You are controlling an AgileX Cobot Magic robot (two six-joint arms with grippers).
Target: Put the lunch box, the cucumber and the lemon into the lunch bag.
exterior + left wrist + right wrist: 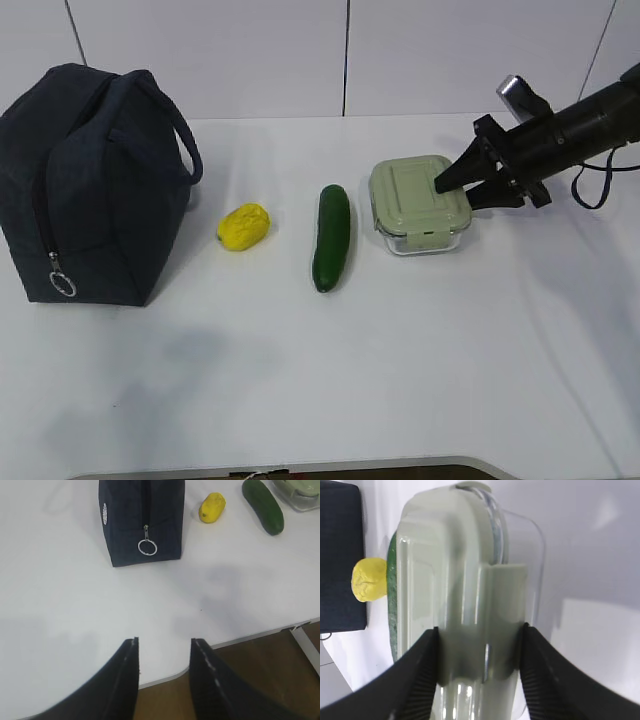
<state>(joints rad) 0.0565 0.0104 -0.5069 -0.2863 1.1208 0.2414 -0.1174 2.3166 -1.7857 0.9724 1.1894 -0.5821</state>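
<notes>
The right hand pinches the lunch box across its right end on the tabletop; cucumber just left of it, then lemon, then the zipped lunch bag; the left hand hangs spread, empty, above the tabletop's near edge.

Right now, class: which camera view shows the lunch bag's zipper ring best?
The left wrist view: the zipper ring hangs unobstructed on the lunch bag. The exterior view shows it smaller, low on the bag's edge. The right wrist view catches only a dark side of the bag and a bit of the ring.
</notes>
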